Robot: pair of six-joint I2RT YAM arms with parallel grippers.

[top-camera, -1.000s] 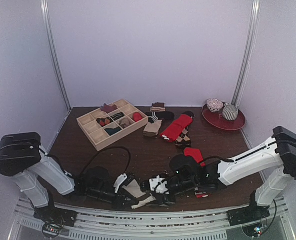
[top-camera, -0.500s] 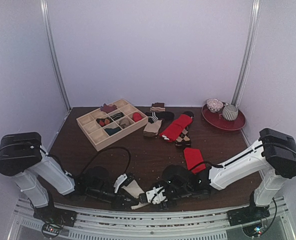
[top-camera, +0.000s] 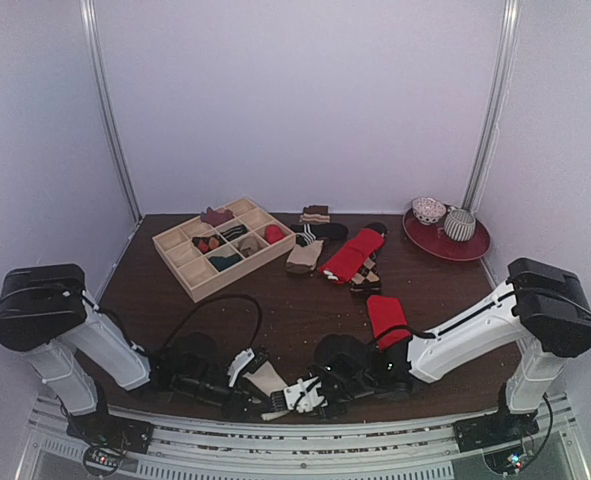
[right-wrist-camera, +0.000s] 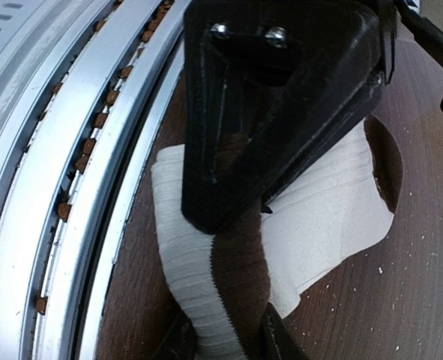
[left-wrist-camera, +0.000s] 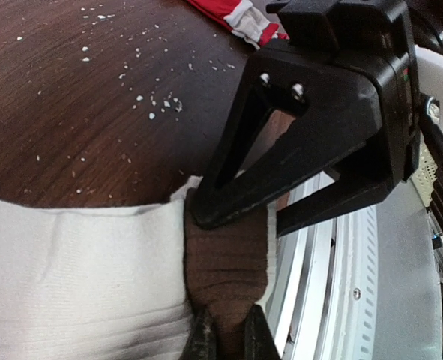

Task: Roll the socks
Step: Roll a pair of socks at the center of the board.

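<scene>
The cream sock (top-camera: 266, 379) lies at the table's near edge between both grippers. In the left wrist view its cream body (left-wrist-camera: 79, 270) lies flat and its brown band (left-wrist-camera: 228, 274) sits between my left gripper's (left-wrist-camera: 228, 335) fingers, which are shut on it. My right gripper (right-wrist-camera: 225, 339) is shut on the same end, on cream fabric and brown band (right-wrist-camera: 240, 289). The two grippers face each other, almost touching (top-camera: 258, 402) (top-camera: 291, 394). The red sock (top-camera: 386, 316) lies beside the right arm; its white-striped end (left-wrist-camera: 236, 15) shows in the left wrist view.
A wooden divided box (top-camera: 187, 262) with small items stands at the back left. A pile of other socks (top-camera: 347, 252) lies at the back middle. A red plate (top-camera: 473, 248) with cups is at the back right. A metal rail (top-camera: 275, 432) runs along the near edge.
My right arm has shifted a little left beside the left gripper and is now shut on the cream sock's banded end. The left arm has stayed put.
</scene>
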